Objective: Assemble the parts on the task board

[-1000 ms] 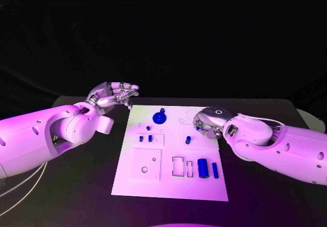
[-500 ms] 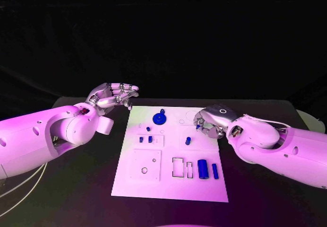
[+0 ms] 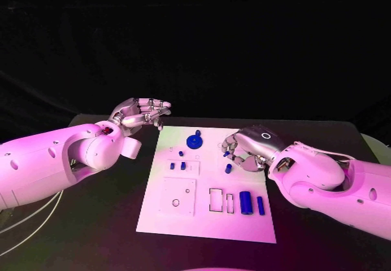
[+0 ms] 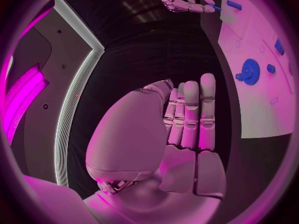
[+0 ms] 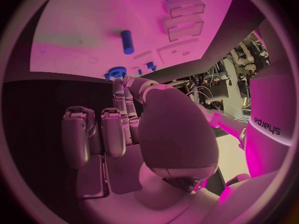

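The task board (image 3: 163,217) lies flat mid-table (image 3: 90,231), long axis running away from the robot.

Left hand (image 3: 145,116): hovers off the board's far-left corner, outside its edge. Fingers are curled in together with nothing in them.

Right hand (image 3: 248,148): sits over the board's right edge, about halfway along it, fingers bent down toward the surface. A small blue part (image 3: 226,153) is right at its fingertips. It's pinched between them, off the board.

Parts, all on the board:
- blue gear (image 3: 194,141), near the far edge, roughly centred
- thick blue cylinder (image 3: 245,202), near-right area, lying along the board's long axis
- thinner blue bar (image 3: 260,205), just beside the cylinder, on the side toward the right edge
- blue peg (image 3: 229,167), right of board centre, just on the near side of the right hand's fingertips
- two short blue pegs (image 3: 177,165), side by side, left of centre
- tiny blue peg (image 3: 181,152), between that pair and the gear
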